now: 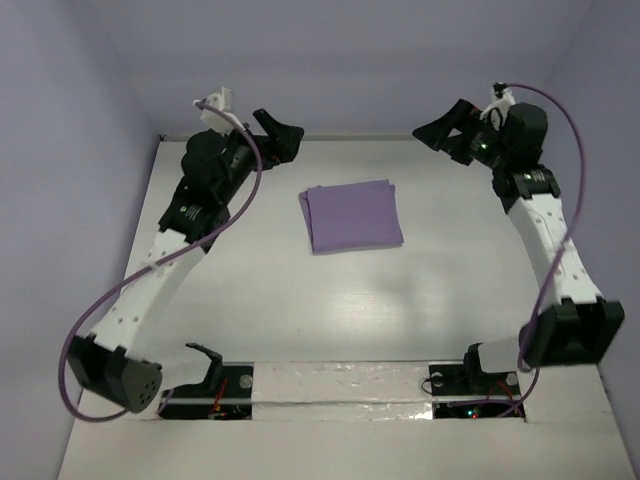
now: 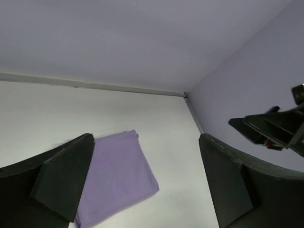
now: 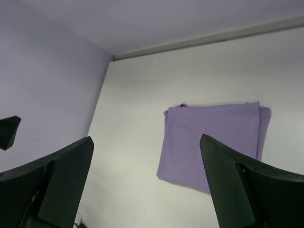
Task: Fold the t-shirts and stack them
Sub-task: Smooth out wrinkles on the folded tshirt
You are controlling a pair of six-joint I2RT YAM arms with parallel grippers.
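We see both claws hanging clear of the cloth with nothing in them. The left gripper has its jaws spread wide, and in its own wrist view the two dark fingers frame bare table and shirt with nothing between them. The right gripper is just as wide, and its wrist view shows the same empty gap. The t-shirt lies folded into a flat, nearly square lavender packet on the table. It sits below both claws and between them. From the left claw it lies down, to the right and back toward the arm bases. From the right claw it lies down, to the left and back toward the bases. Its slightly longer side seems to run across, from one claw toward the other, with layered fold edges showing along one end. We judge the two arms about equally near, the left perhaps a touch closer, though their height above the table makes this hard to call. The fold looks finished to us, and we see no second shirt to stack it on. Any further reach would need each claw to descend inward toward the packet's nearer end.
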